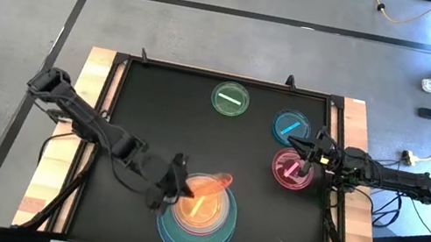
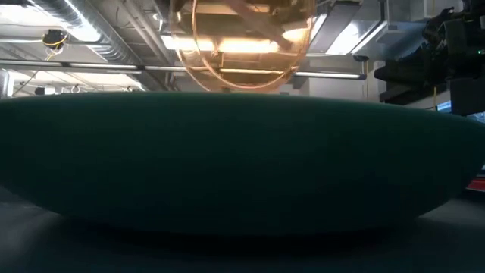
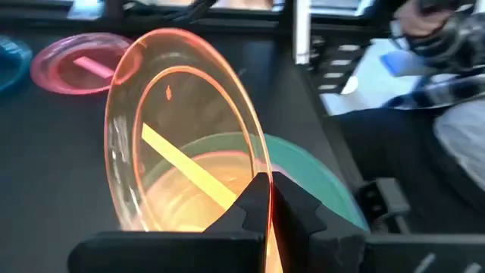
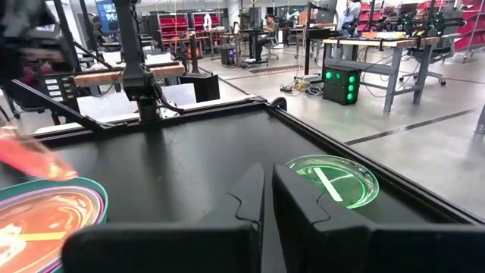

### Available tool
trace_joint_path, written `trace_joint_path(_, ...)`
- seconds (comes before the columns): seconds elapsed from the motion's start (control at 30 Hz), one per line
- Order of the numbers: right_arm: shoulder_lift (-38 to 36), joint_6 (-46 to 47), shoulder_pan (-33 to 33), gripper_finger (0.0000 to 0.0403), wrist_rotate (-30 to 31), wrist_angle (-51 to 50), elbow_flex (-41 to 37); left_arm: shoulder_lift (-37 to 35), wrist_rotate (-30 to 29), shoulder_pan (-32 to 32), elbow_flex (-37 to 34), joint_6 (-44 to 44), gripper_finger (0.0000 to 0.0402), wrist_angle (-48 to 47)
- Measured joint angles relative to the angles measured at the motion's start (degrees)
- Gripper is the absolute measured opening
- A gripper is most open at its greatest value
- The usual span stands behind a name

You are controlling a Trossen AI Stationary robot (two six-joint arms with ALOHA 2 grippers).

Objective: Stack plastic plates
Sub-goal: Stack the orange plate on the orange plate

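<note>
A stack of plates [image 1: 196, 223] sits near the table's front edge, with a large blue plate at the bottom and green and pink ones on top. My left gripper [image 1: 178, 184] is shut on a small translucent orange plate [image 1: 212, 183] over the stack. The orange plate also shows in the low view [image 2: 242, 45]. A small pink plate [image 1: 290, 174], a small blue plate [image 1: 290, 127] and a small green plate [image 1: 230, 100] lie flat on the mat. My right gripper [image 1: 309, 155] is shut and empty, over the pink plate's far edge. My left gripper pinches the orange plate's rim [image 3: 267, 199] between its two fingers, one on the hollow side and one on the back. The fingers come from the table's left. The plate stands steeply tilted over the stack. I cannot tell whether its lower edge touches the stack.
The black mat has a raised frame [image 1: 335, 124] with wooden table edges outside it. The green plate [image 4: 333, 180] lies ahead of my right gripper [image 4: 268, 199]. In the low view the stack's large plate [image 2: 242, 167] fills the picture. A person's sleeve [image 3: 455, 45] shows beyond the table's near edge.
</note>
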Motion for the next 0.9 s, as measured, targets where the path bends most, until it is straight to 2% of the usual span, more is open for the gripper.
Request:
trace_joint_path(0.27,0.0,-0.07,-0.02,0.0025,-0.02,0.02,0.02,4.88,-2.64,-3.0,0.0,-5.04,0.0006,0.53)
trace_joint_path(0.5,0.02,-0.11,0.0,0.0025,-0.02,0.03,0.02,8.65,-3.1,-2.45,0.0,-10.84,0.0009,0.48)
trace_joint_path(0.73,0.01,-0.13,-0.02,0.0025,-0.04,0.04,0.02,10.13,-2.16,-1.71,0.0,-14.18,0.0067,0.12)
trace_joint_path(0.9,0.0,-0.13,-0.01,0.0025,-0.11,0.02,0.02,10.15,-2.79,-2.5,-0.02,-9.47,0.0109,2.76)
